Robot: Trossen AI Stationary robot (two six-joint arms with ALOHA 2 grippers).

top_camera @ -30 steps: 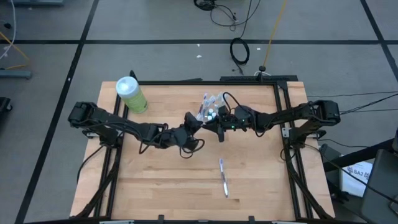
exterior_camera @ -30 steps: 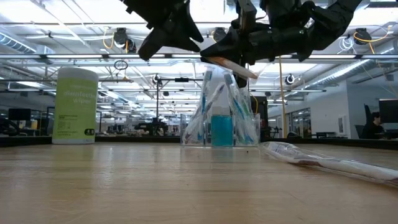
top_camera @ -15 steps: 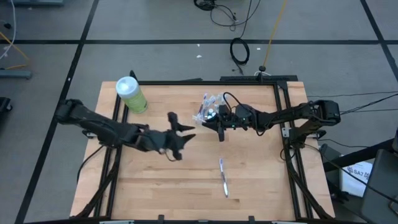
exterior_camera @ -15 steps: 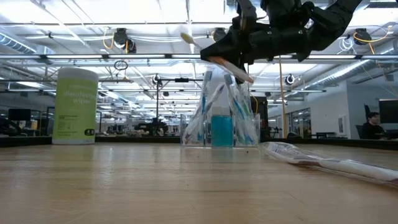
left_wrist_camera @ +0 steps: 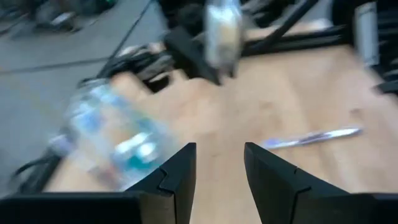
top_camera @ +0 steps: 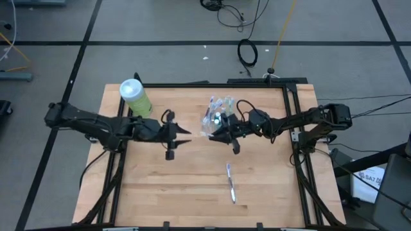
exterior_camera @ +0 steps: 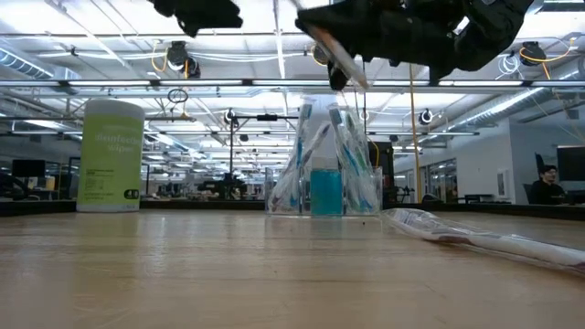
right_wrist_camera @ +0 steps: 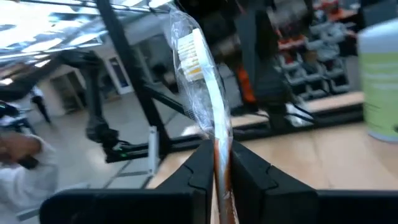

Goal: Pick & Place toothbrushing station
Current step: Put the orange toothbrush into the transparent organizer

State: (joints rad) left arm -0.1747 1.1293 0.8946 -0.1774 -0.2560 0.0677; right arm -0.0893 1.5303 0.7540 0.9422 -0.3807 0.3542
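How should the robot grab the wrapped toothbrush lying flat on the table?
The wrapped toothbrush lies flat and alone on the bare wood, well apart from the cup. Probably best: come straight down from above and pinch across the thin handle near its middle, fingers on either long side. The open left gripper is free; the right gripper already holds a toothbrush.

Even overhead light, soft shadows; ceiling lights glare in low view; left wrist view heavily motion-blurred.
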